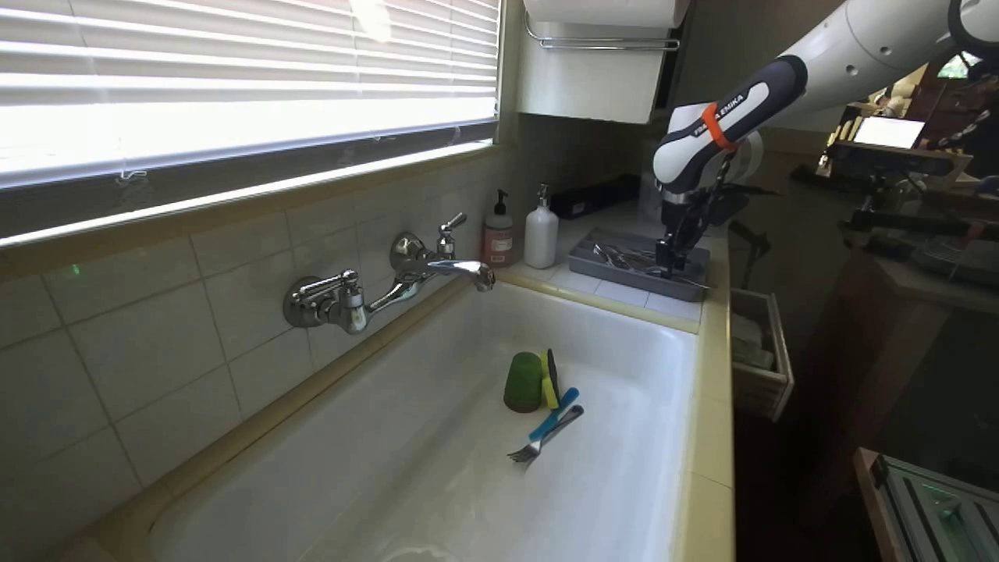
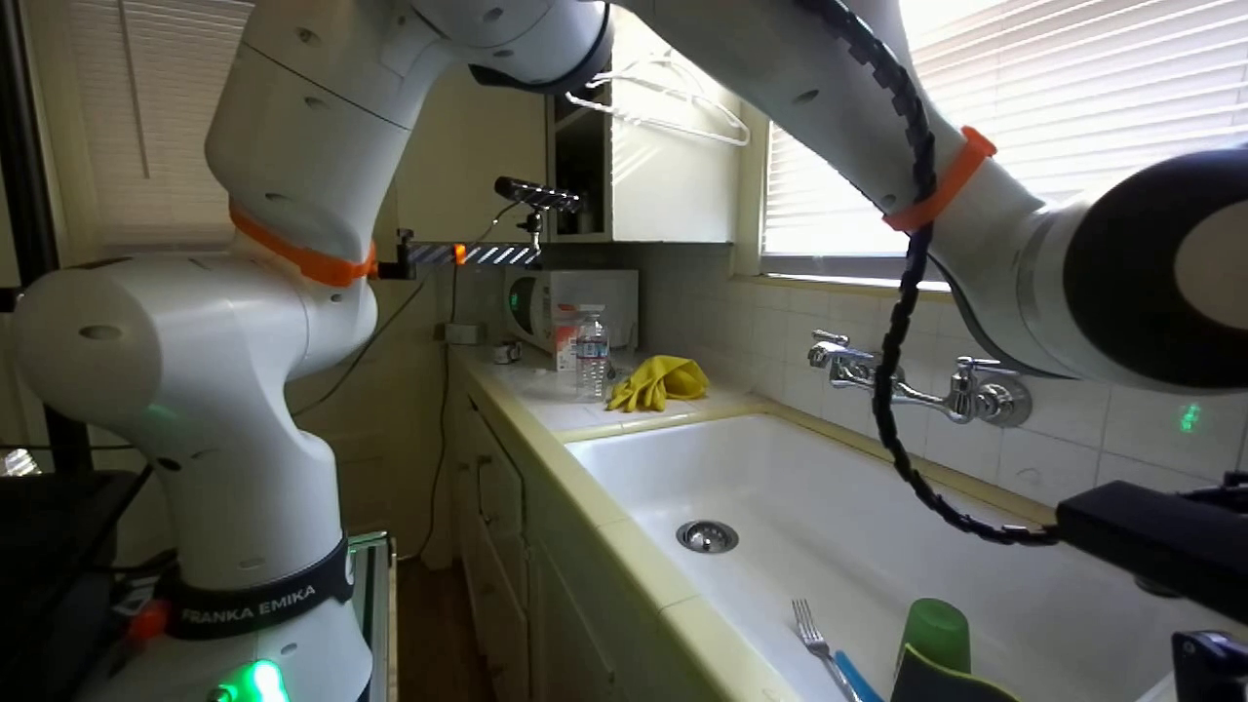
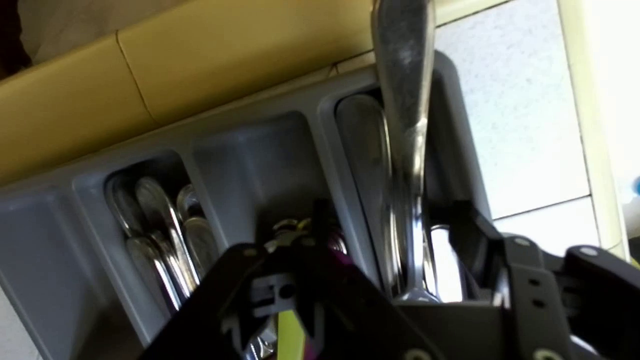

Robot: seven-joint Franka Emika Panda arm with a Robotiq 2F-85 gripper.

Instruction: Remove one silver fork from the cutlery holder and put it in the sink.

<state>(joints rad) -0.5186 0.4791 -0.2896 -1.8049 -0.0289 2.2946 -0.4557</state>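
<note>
White, deep and rectangular, the sink (image 1: pixel 425 437) near us holds a silver fork (image 1: pixel 551 433) and, beyond it, a green cup (image 1: pixel 523 382), while far right we see the black gripper (image 3: pixel 392 212), fingers parted either side of a silver handle (image 3: pixel 407 75), at the grey compartmented cutlery tray (image 1: pixel 620 277).

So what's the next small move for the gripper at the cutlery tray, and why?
I'd probably close the gripper slowly on the silver handle that reaches over the rim of the cutlery tray. In the wrist view the gripper's jaws look open on either side of that handle. Slowly, since a divider also seems to lie between the jaws. Which utensil it belongs to, I can't tell.
</note>
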